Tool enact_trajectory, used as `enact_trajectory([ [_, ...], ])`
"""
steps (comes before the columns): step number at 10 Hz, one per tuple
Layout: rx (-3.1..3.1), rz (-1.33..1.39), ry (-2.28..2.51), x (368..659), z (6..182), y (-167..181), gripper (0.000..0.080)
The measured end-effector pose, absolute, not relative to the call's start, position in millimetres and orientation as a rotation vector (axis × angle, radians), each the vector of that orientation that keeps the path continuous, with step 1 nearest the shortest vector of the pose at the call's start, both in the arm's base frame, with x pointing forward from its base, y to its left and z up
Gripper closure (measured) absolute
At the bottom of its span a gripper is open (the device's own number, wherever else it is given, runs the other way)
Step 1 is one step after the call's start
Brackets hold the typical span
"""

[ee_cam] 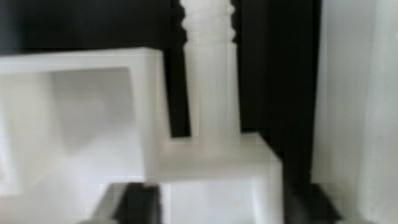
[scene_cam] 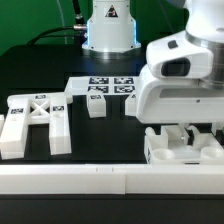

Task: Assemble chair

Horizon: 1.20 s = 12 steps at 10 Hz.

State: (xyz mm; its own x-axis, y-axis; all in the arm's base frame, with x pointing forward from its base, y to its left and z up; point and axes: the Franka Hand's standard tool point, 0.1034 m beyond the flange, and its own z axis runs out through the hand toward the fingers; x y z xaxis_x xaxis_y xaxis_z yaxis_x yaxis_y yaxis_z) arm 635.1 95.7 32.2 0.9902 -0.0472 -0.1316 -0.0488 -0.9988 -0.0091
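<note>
My black surface (scene_cam: 110, 135) carries the marker board (scene_cam: 105, 86), lying flat toward twelve o'clock of its middle in the exterior view; a long white rail (scene_cam: 90, 180) borders it at six o'clock.

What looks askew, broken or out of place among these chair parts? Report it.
Nothing stands out. The X-braced frame and small cube lie loose and apart on the table, with no visible damage. The gripper hangs over another white part; the wrist view is too blurred to judge more.
</note>
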Motion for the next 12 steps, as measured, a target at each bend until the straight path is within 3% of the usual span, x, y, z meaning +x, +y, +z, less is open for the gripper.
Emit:
enact_trajectory([
  [1,-3.12,0.191,0.075,637.6,47.7,96.2,0.0346],
  [2,-3.12,0.186,0.075,637.2,62.2,95.4,0.0223],
  [4,-3.122,0.159,0.089,633.1,88.1,87.3,0.0154],
  [9,-3.122,0.158,0.097,630.5,89.6,85.2,0.0151],
  [12,-3.123,0.234,0.248,568.2,98.5,42.0,0.0151],
])
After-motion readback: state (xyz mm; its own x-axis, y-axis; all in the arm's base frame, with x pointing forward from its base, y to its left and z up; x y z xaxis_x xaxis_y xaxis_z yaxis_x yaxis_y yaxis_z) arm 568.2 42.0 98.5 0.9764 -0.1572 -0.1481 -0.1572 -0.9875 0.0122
